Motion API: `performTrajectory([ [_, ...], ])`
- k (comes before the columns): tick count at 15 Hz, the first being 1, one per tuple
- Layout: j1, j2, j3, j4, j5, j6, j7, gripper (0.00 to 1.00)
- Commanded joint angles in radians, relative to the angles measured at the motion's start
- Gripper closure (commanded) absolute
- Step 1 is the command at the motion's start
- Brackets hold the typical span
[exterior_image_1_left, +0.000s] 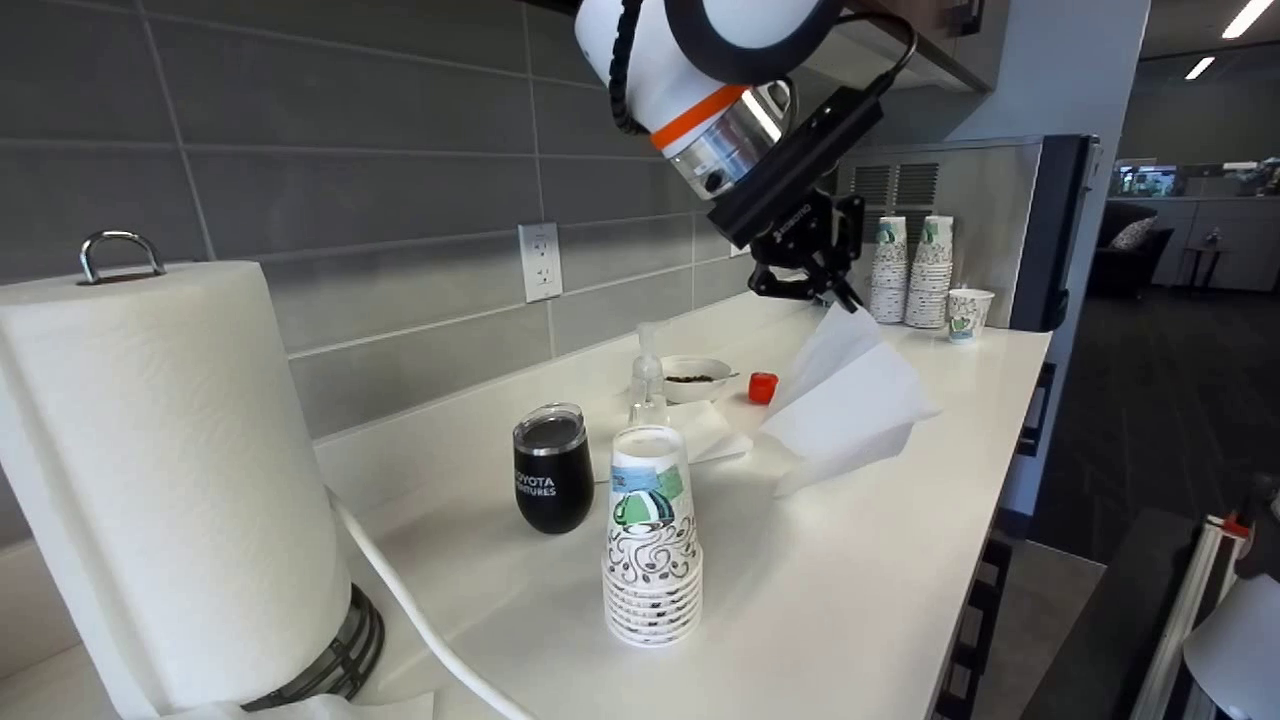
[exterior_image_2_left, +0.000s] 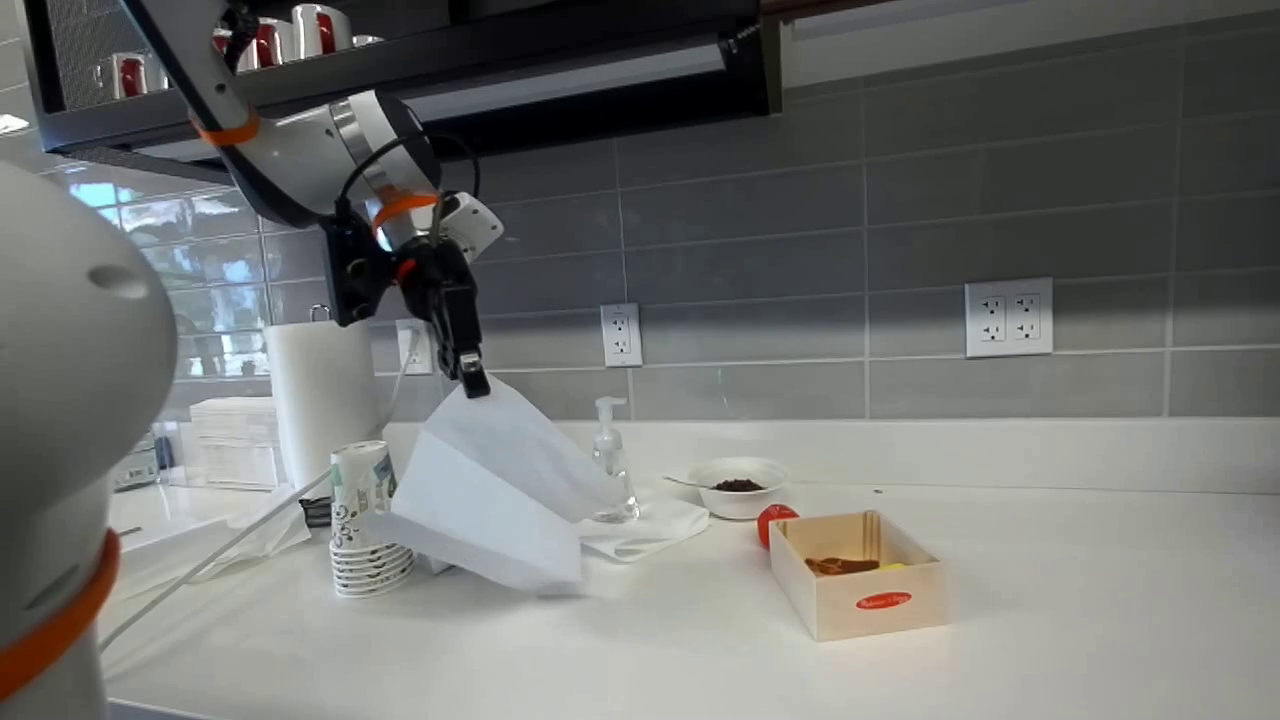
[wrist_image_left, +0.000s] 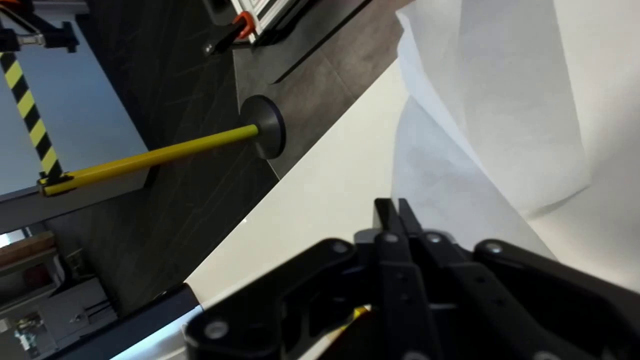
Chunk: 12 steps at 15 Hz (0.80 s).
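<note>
Gripper (wrist_image_left: 394, 205) pressed together — pinches white sheet (exterior_image_2_left: 500, 500) by top end. Sheet hangs creased over counter (exterior_image_2_left: 1080, 610); whether lower edge touches, cannot tell. Napkin (exterior_image_2_left: 650, 527) lies on counter beside bottle (exterior_image_2_left: 611, 455). Near bottle: white bowl (exterior_image_2_left: 742, 507) with dark contents (exterior_image_2_left: 738, 485). Red object (exterior_image_2_left: 774, 520) between bowl and wooden box (exterior_image_2_left: 890, 622). Cups (exterior_image_1_left: 652, 540) stacked rims down, black tumbler (exterior_image_1_left: 553, 475) near them — two more stacks (exterior_image_1_left: 930, 280) beyond sheet.

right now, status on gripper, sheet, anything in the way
Gripper shut on white sheet. It hangs creased over counter, contact unclear. Cup stack nearby, possible snag.
</note>
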Motion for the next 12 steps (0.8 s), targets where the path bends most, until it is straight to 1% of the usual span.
performTrajectory([
  [1, 0.036, 0.118, -0.014, 0.1, -0.025, -0.113, -0.058, 1.0],
  [6, 0.071, 0.24, -0.037, 0.128, -0.052, -0.123, -0.096, 1.0],
  [9, 0.093, 0.246, -0.056, 0.148, -0.094, -0.094, -0.083, 1.0],
  [12, 0.104, 0.219, -0.069, 0.17, -0.122, -0.102, -0.079, 1.0],
])
